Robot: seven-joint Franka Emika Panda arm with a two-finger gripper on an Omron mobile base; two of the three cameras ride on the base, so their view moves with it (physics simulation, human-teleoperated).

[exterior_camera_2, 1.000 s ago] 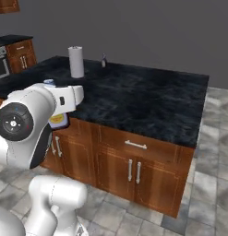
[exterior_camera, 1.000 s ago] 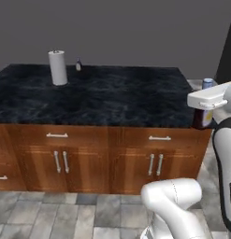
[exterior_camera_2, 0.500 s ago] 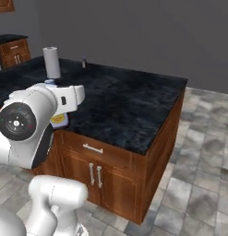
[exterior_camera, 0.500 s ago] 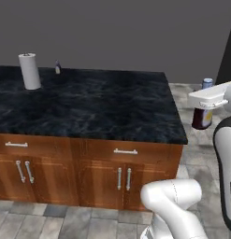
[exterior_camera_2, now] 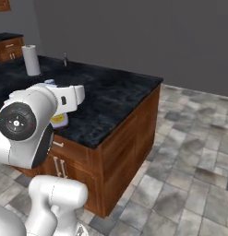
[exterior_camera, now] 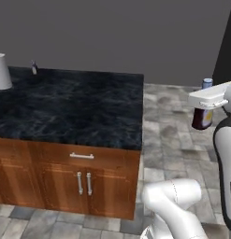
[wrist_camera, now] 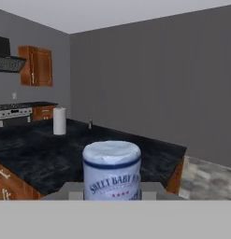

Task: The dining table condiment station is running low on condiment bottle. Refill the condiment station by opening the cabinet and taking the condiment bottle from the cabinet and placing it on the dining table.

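The dark maroon condiment bottle with its pale blue-grey cap sits pinched in the white arm's two-finger gripper, held off the right end of the black marble dining table. Fetching looks done; placing remains, beside the small dark bottle at the table's far edge.

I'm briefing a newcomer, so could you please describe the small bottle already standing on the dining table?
Start at the dining table with its black veined marble top and look to its far edge. There the white paper-towel roll stands, and a little way along the same edge stands the small bottle. It is dark, slim and far shorter than the roll.
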